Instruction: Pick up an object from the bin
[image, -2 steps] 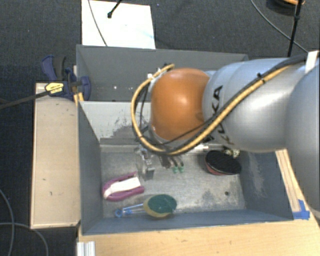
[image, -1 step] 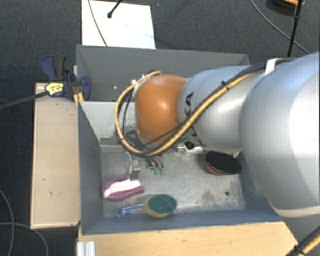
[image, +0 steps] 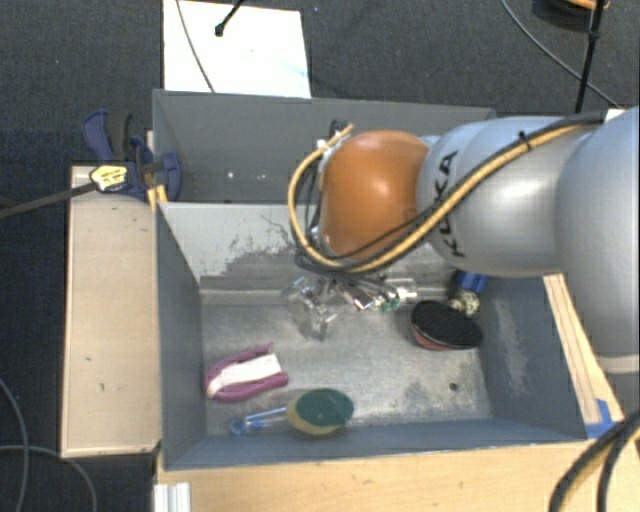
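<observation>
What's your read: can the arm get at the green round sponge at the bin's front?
Probably yes. The gripper hangs over bare floor mid-bin, and open floor lies between it and the green round sponge. The bin's front wall and a small blue piece beside the sponge may crowd the approach.

One word can be read: the maker's name KUKA (image: 444, 188), in dark capitals on the silver arm (image: 530, 200). It runs up the casing, letters turned on their side, just right of the orange cover (image: 370, 190) — above and to the right of the gripper (image: 318, 305). Any finer print is too small to tell.
</observation>
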